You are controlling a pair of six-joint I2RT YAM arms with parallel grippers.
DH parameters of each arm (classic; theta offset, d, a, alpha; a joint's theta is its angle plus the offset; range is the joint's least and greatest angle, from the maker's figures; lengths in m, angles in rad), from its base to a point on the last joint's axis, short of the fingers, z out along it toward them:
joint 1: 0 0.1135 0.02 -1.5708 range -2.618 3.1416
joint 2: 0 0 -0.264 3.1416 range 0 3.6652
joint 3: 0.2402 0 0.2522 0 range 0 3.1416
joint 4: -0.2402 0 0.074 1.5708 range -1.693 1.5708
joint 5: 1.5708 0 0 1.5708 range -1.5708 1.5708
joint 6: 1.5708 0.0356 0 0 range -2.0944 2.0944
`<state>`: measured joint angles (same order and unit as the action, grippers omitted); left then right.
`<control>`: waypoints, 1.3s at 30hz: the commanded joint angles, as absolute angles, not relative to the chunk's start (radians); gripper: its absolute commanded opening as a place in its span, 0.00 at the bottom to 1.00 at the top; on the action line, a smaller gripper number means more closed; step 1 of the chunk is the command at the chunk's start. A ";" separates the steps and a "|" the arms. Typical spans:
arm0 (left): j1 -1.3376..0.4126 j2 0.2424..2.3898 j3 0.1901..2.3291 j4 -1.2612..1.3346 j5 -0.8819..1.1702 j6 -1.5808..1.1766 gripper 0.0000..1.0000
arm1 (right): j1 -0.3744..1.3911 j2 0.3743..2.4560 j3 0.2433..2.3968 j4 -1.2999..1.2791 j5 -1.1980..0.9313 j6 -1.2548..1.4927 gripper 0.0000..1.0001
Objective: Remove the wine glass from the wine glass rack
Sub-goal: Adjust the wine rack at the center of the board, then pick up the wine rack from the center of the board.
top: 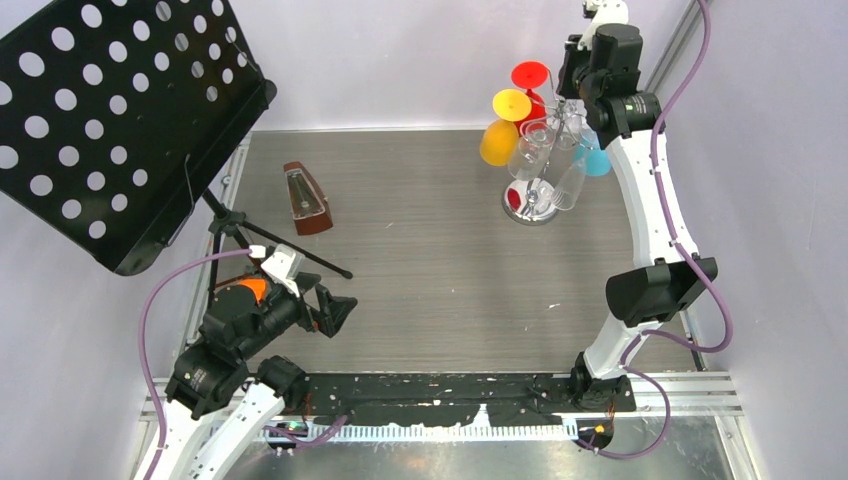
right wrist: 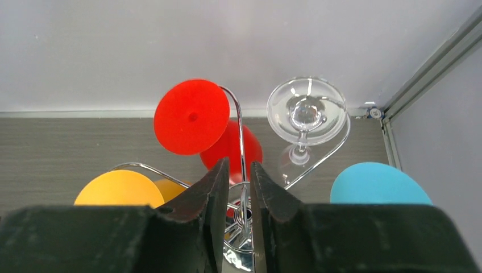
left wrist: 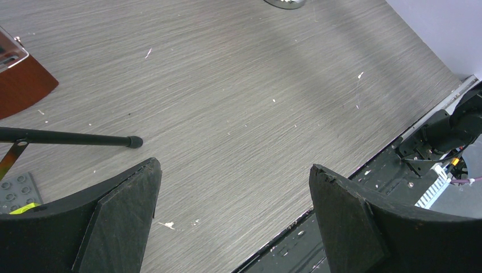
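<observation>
The chrome wine glass rack (top: 532,205) stands at the back right of the table. Glasses hang upside down on its scroll arms, with red (top: 530,75), yellow (top: 512,104), orange (top: 499,143) and blue (top: 596,160) feet, plus clear ones (top: 530,150). My right gripper (right wrist: 240,165) hovers over the rack's top with its jaws nearly together and nothing between them. That view shows the red foot (right wrist: 191,116), a clear glass foot (right wrist: 307,111), the blue foot (right wrist: 379,183) and the mirrored base (right wrist: 244,256). My left gripper (left wrist: 234,165) is open and empty near the front left.
A black perforated music stand (top: 100,120) fills the back left, and one of its legs (left wrist: 68,138) lies on the table near my left gripper. A brown metronome (top: 308,200) stands left of centre. Walls stand close behind and right of the rack.
</observation>
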<state>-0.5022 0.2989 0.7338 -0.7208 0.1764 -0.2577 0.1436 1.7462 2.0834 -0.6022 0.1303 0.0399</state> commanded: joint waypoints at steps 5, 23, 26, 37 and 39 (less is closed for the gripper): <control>-0.503 0.304 0.729 -0.678 0.181 -0.256 0.99 | 0.151 1.725 2.133 -0.511 0.153 0.041 0.32; -0.503 0.298 0.729 -0.678 0.188 -0.256 0.99 | 0.150 1.722 2.124 -0.661 0.156 0.036 0.38; -0.503 0.298 0.729 -0.678 0.187 -0.255 0.99 | 0.151 1.715 2.113 -0.666 0.143 0.045 0.38; -0.503 0.293 0.727 -0.678 0.189 -0.258 0.99 | 0.151 1.735 2.144 -0.703 0.118 0.069 0.35; -0.503 0.292 0.727 -0.679 0.189 -0.258 0.99 | 0.151 1.742 2.147 -0.710 0.116 0.069 0.35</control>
<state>-0.5022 0.2985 0.7322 -0.7181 0.1768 -0.2581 0.1448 1.7462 2.1006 -0.7052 0.1303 0.0570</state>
